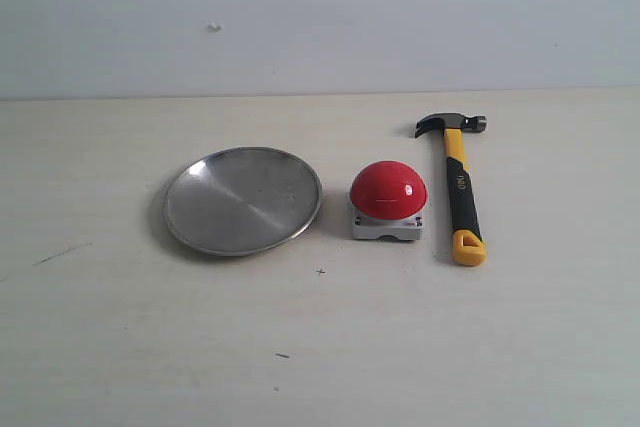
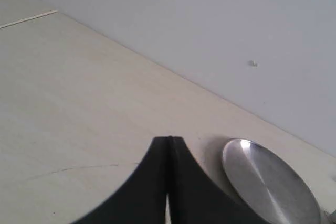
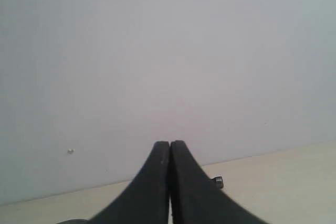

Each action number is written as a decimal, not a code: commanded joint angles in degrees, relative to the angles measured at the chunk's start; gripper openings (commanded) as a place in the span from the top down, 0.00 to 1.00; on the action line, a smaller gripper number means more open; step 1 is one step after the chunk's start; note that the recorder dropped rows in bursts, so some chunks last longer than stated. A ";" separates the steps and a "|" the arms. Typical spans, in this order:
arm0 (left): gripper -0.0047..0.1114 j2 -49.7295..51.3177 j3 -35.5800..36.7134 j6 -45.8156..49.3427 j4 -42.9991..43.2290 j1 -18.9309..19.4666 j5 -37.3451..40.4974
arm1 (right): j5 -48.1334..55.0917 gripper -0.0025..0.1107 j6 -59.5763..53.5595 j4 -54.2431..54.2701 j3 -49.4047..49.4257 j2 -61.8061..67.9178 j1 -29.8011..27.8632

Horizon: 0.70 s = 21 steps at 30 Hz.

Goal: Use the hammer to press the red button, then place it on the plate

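Hammer (image 1: 460, 192) is lying flat on your counter (image 1: 450, 347), just right of the red button (image 1: 388, 189), head toward the wall (image 1: 320, 17). The plate (image 1: 242, 200) is sitting left of the button. Your left end effector (image 2: 169, 139) and right end effector (image 3: 169, 142) are pressing fully closed, gripping nothing.

One silver plate (image 1: 242, 200) left of centre, one red button (image 1: 388, 189) mid-frame, one hammer (image 1: 461, 187) at right, that's three things on one counter (image 1: 320, 347), plus a pair in the wrist views, one left end effector (image 2: 169, 139), one right end effector (image 3: 170, 142)
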 commanded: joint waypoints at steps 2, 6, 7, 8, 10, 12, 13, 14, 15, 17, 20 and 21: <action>0.96 -0.37 0.19 0.24 -0.56 0.15 -0.01 | -0.36 0.98 -0.42 -0.18 0.31 -0.33 -0.31; 0.96 -0.37 0.19 0.24 -0.56 0.15 -0.01 | -0.36 0.98 -0.42 -0.18 0.31 -0.33 -0.31; 0.96 -0.37 0.19 0.24 -0.56 0.15 -0.01 | -0.36 0.98 -0.42 -0.18 0.31 -0.33 -0.31; 0.96 -0.37 0.19 0.24 -0.56 0.15 -0.01 | -0.36 0.98 -0.42 -0.18 0.31 -0.33 -0.31; 0.96 -0.37 0.19 0.24 -0.56 0.15 -0.01 | -0.36 0.98 -0.42 -0.18 0.31 -0.33 -0.31; 0.96 -0.37 0.19 0.24 -0.56 0.15 -0.01 | -0.80 0.98 -0.42 -0.18 0.31 -0.33 -0.31; 0.96 -0.37 0.19 0.24 -0.56 0.15 -0.01 | -1.47 0.98 -0.42 -0.18 0.31 -0.33 -0.31; 0.96 -0.37 0.19 0.24 -0.56 0.15 -0.01 | -2.10 0.98 -0.42 -0.18 0.31 -0.33 -0.31; 0.96 -0.37 0.19 0.24 -0.56 0.15 -0.01 | -2.50 0.98 -0.42 -0.18 0.31 -0.33 -0.31; 0.96 -0.37 0.19 0.24 -0.56 0.15 -0.01 | -2.08 0.98 -0.42 -0.18 0.31 -0.33 -0.31; 0.96 -0.37 0.19 0.24 -0.56 0.15 -0.01 | -3.91 0.98 1.39 1.53 0.31 -0.33 -0.31; 0.96 -0.37 0.19 0.24 -0.56 0.15 -0.01 | -4.88 0.98 1.61 3.03 0.31 -0.33 -0.31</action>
